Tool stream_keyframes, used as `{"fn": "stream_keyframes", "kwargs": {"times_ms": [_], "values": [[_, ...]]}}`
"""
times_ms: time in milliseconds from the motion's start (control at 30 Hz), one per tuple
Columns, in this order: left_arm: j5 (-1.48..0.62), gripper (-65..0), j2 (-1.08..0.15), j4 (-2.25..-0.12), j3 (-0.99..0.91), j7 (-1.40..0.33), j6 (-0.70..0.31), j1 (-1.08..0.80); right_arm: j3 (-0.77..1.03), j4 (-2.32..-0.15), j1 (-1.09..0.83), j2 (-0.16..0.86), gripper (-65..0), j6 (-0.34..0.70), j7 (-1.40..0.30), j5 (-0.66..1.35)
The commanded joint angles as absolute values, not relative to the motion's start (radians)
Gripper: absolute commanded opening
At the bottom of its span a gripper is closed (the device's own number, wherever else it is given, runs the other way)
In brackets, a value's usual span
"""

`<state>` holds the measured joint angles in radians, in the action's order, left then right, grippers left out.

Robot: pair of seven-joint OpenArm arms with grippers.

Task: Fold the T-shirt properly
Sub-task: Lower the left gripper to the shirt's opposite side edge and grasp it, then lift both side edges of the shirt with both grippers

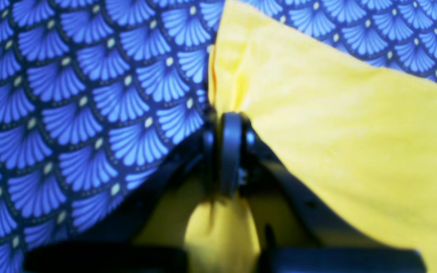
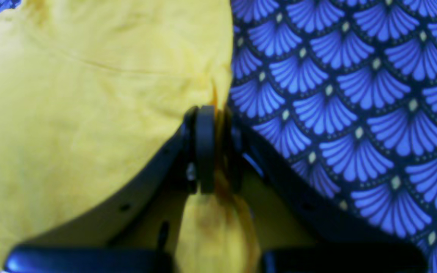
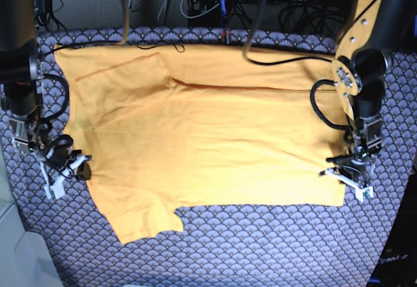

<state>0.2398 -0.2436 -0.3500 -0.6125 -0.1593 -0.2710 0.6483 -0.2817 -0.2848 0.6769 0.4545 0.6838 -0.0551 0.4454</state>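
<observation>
T-shirt point(image 3: 202, 137) is lying spread out flat on the blue scallop-patterned cloth point(image 3: 260, 248) covering the table, taking up most of the middle of the base view. Top edge is running along the far side near the cables point(image 3: 280, 7); one sleeve is sticking out toward the near side at lower left of the base view, bottom edge is running straight across from there to the right.

Left gripper point(image 1: 229, 151) is sitting at the shirt's edge on the right side of the base view, jaws pressed together on a pinch of yellow fabric; left wrist view is showing the cloth bunching above the fingertips and a fold coming through below them. Shirt point(image 1: 355, 144) is filling the right half of that view, patterned cloth point(image 1: 70, 113) the left half.

Right gripper point(image 2: 212, 148) is sitting at the opposite edge, left side of the base view, jaws likewise clamped on the shirt's edge; right wrist view is showing an orange-yellow fold squeezed between the pads and hanging below. Shirt point(image 2: 89, 113) is filling the left of that view, patterned cloth point(image 2: 355, 113) the right.

Both arms are reaching down from the far corners, grippers low at the cloth, well apart with the full shirt between them
</observation>
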Motion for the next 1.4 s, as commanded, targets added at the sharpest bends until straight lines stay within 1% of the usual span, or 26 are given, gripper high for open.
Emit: {"fn": "stream_keyframes", "kwargs": {"times_ms": [0,100,233,300,433,967,1267,1367], "values": [[0.245,-65.0,-0.249,-0.400,-0.611,-0.176,-0.274,0.670,-0.277,-0.300,0.707,0.472,-61.6,0.698,-0.033,0.461],[0.245,-65.0,-0.240,-0.496,-0.611,-0.254,-0.275,0.642,-0.277,-0.300,0.707,0.472,-64.8,0.698,-0.033,0.461],[0.245,-65.0,-0.205,-0.621,-0.607,-0.305,-0.275,0.604,-0.275,-0.300,0.707,0.469,-65.0,0.698,-0.035,0.461],[0.245,-65.0,-0.200,-0.650,-0.559,-0.320,-0.275,0.596,-0.269,-0.300,0.707,0.467,-65.0,0.698,-0.035,0.463],[0.236,-65.0,-0.197,-0.662,-0.484,-0.318,-0.271,0.570,-0.268,-0.300,0.707,0.467,-65.0,0.698,-0.035,0.466],[0.236,-65.0,-0.186,-0.653,-0.475,-0.318,-0.272,0.570,-0.278,-0.298,0.705,0.466,-65.0,0.698,-0.033,0.461],[0.239,-65.0,-0.186,-0.653,-0.475,-0.318,-0.272,0.568,-0.389,-0.300,0.713,0.444,-65.0,0.698,-0.033,0.461],[0.240,-65.0,-0.186,-0.653,-0.475,-0.318,-0.272,0.568,-0.389,-0.300,0.711,0.443,-65.0,0.698,-0.036,0.464]]}}
